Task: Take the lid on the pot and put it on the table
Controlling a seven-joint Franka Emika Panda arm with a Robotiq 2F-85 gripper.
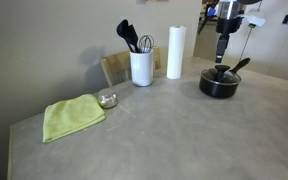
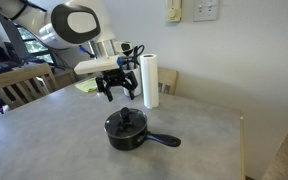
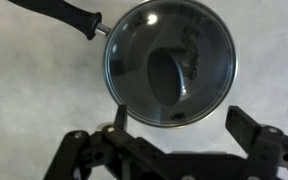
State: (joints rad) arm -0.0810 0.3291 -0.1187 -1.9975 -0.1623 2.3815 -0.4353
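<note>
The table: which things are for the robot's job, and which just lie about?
For the job: round clear glass lid, squat black pot, grey stone-look table, gripper.
Lying about: green cloth, small metal bowl, white utensil holder, white paper towel roll.

Arm (image 2: 79, 24) — glossy white shells, rounded and bulbous at the joints. One joint end carries a flat grey disc inside a dark ring. The last link before the wrist is a white, boxier section, with dark cabling (image 2: 130, 50) bunched beside it. The pincer (image 2: 122, 94) is matte black throughout, its body squat and blocky. In an exterior view the pincer (image 1: 222, 60) reads as a dark grey-black column under a paler wrist. Wrist view: fingers (image 3: 84, 158) black, built of jointed bars — open gaps between the links, small round pivots at the joints, angular tips.
</note>
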